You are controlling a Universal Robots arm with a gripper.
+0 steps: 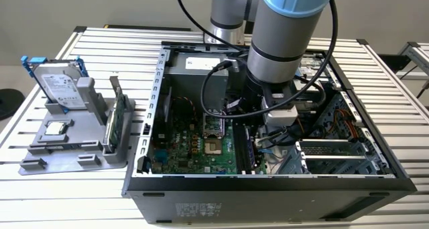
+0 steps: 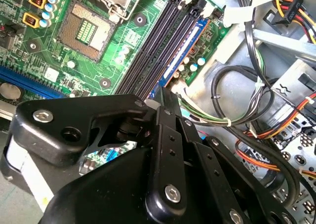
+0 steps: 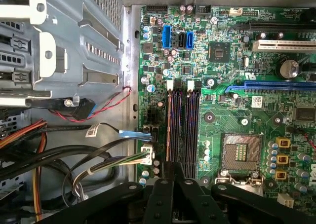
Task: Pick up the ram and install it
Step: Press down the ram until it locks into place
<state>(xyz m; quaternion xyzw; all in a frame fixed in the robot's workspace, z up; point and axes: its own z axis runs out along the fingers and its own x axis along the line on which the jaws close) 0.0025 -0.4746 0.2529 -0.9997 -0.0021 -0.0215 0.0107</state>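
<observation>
The ram [image 2: 183,45] is a slim dark blue stick standing on edge along the outermost memory slot of the green motherboard [image 2: 123,41], beside three empty black slots [image 3: 190,125]. My gripper [image 2: 165,99] is low inside the open computer case [image 1: 154,113] and looks shut on the ram's near part. The rest of the stick runs out from under its black fingers [image 3: 173,177]. In the exterior view the arm reaches down into the case and the gripper [image 1: 254,133] sits just over the slots.
An open processor socket [image 3: 242,152] lies beside the slots. Bundled cables [image 2: 237,120] and a metal drive cage [image 3: 59,51] crowd the other side. Outside the case, on the exterior view's left, a grey holder [image 1: 67,148] carries a hard drive [image 1: 60,83] and a green card [image 1: 117,118].
</observation>
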